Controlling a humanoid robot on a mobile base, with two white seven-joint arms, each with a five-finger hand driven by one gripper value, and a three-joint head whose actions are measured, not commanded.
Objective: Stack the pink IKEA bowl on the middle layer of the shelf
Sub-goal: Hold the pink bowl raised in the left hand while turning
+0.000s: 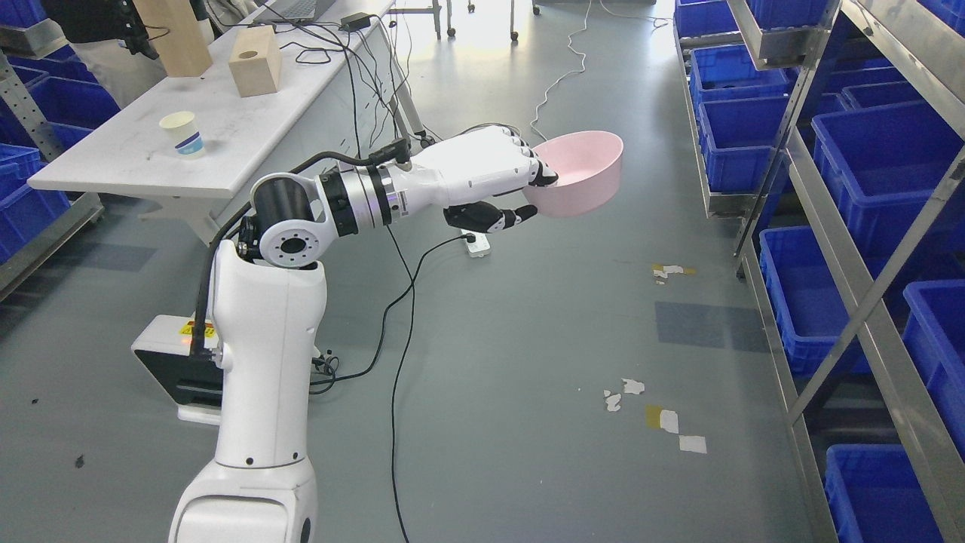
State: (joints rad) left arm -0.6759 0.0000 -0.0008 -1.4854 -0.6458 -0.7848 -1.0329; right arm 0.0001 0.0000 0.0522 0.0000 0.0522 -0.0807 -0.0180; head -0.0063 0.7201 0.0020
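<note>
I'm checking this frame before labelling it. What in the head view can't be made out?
- Pink bowl: the near rim is covered by the left hand, so the full grip is hidden.
- Shelf: cut off by the right edge; which layer is the middle one is unclear.
- Right arm: out of view.
- Paper cup: print too small to read.

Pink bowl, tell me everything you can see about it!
The pink bowl is round, plain and smooth, and looks like plastic. It seems empty. The robot's left hand holds it in the air above the grey floor, tilted a little, with fingers hooked over the near rim and the thumb underneath. It hangs between the white table and the metal shelf with blue bins, touching neither.
</note>
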